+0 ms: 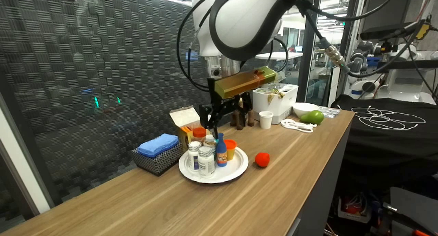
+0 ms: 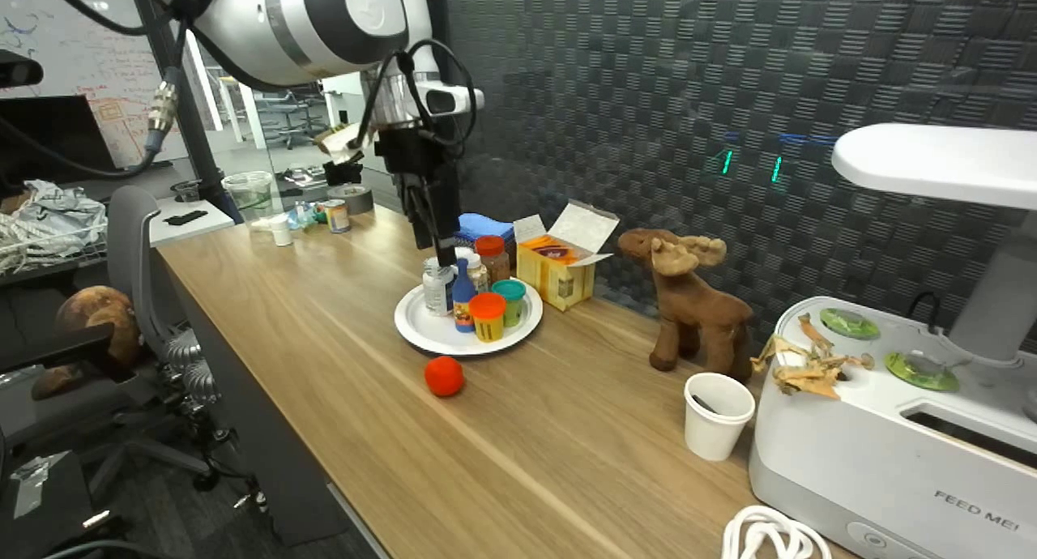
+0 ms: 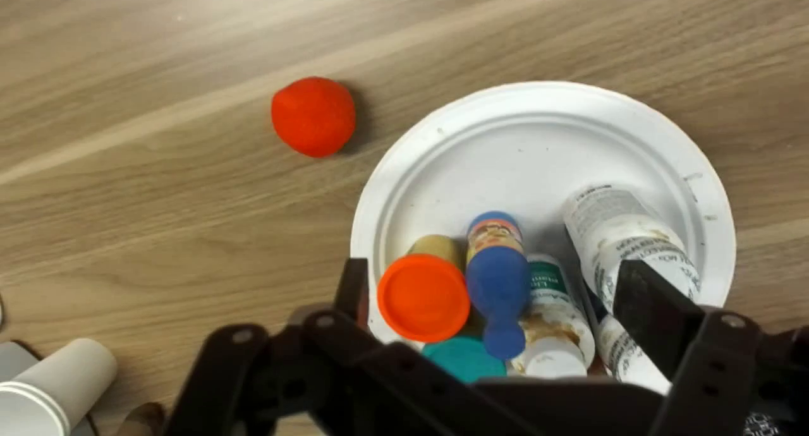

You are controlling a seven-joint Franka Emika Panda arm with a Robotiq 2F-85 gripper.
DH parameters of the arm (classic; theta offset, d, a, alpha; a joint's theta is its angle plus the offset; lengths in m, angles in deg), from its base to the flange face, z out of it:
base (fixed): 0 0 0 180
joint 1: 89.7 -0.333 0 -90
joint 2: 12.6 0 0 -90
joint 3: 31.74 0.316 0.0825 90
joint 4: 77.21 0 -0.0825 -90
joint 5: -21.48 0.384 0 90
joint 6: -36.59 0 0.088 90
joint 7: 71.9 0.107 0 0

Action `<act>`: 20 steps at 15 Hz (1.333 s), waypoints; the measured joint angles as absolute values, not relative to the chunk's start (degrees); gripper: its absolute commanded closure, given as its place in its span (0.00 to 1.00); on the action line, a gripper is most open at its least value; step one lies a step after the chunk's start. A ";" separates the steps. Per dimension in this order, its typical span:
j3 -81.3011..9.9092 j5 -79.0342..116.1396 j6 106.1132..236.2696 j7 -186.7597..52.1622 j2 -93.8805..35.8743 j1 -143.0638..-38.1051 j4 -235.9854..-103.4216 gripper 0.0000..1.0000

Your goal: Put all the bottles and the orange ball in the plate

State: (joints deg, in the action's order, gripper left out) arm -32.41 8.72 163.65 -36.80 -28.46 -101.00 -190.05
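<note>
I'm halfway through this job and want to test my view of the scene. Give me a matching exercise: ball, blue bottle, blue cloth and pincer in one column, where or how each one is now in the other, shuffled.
Column one:
1. orange ball
2. blue bottle
3. blue cloth
4. pincer

Column two:
A. open, over the plate
B. lying on a dark box
C. on the wooden counter, off the plate
D. standing on the plate

Right pairs: 1-C, 2-D, 3-B, 4-A.
</note>
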 measured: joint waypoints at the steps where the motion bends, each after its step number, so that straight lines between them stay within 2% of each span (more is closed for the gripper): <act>1: -32.41 8.20 164.77 -36.24 -27.30 -101.01 -192.41 0.00; 10: -34.33 5.02 180.00 -37.78 -22.25 -96.87 -209.59 0.00; 20: -36.25 5.43 185.30 -43.86 -23.05 -92.99 -212.35 0.00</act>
